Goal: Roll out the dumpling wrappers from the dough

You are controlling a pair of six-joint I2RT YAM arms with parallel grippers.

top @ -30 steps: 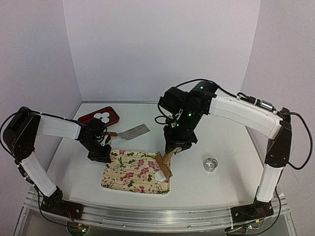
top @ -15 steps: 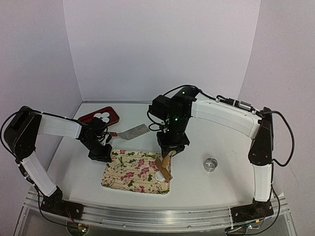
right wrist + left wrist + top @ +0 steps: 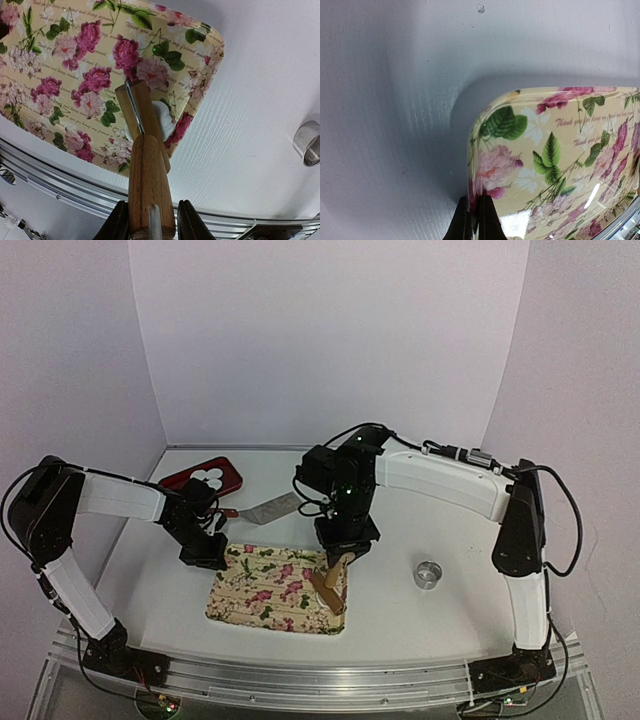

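Observation:
The dough [image 3: 162,119] is a small white lump on the floral tray [image 3: 262,592], pressed under the head of a wooden roller [image 3: 136,107]. In the top view the roller [image 3: 327,588] hides it. My right gripper [image 3: 150,224] is shut on the roller's wooden handle [image 3: 149,185] and stands over the tray's right end [image 3: 340,558]. My left gripper [image 3: 474,222] is shut on the tray's rim [image 3: 472,165] at its far left corner [image 3: 207,558]. The dumpling wrappers [image 3: 208,477], small white discs, lie on a red plate [image 3: 226,480] at the back left.
A metal scraper [image 3: 272,508] lies between the red plate and the tray. A small metal ring [image 3: 428,574] stands to the right of the tray, and shows at the right edge of the right wrist view [image 3: 307,145]. The table's near edge rail [image 3: 60,190] runs close below the tray.
The right arm has swung left and drawn the roller back over the dough, which showed as a white lump beside the roller and is now covered. The left arm has not moved.

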